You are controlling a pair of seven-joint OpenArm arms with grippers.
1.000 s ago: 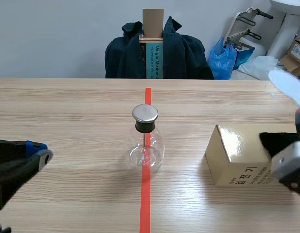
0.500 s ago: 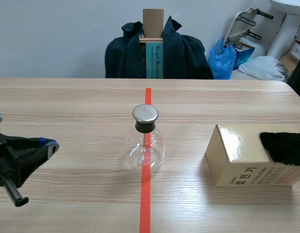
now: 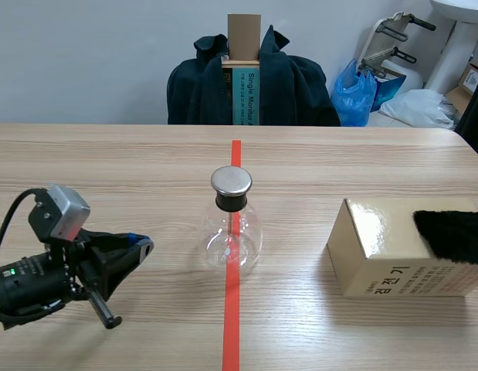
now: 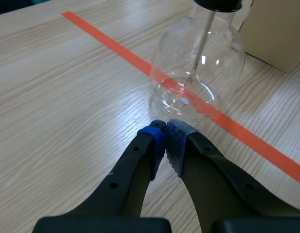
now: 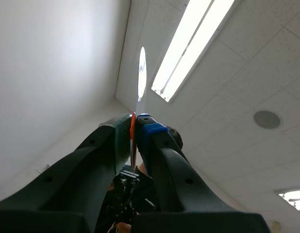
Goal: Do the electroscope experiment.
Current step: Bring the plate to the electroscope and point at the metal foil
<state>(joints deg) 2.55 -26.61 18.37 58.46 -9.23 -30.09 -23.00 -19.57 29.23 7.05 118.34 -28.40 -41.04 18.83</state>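
The electroscope flask [image 3: 232, 228] stands at frame centre, the left gripper [image 3: 144, 246] pinched shut on nothing at lower left, the right gripper [image 5: 135, 118] clamping a thin orange-stemmed wand [image 5: 133, 133] pointed ceilingward; the charging step seems in hand, next calling for lowering it to the metal cap [image 3: 231, 180].

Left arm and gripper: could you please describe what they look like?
The left arm is black, with a silver-grey box on top, a black cable looping from it and a small green light. The left gripper has two thick black fingers; one tip carries a blue pad, the other a grey dotted pad.
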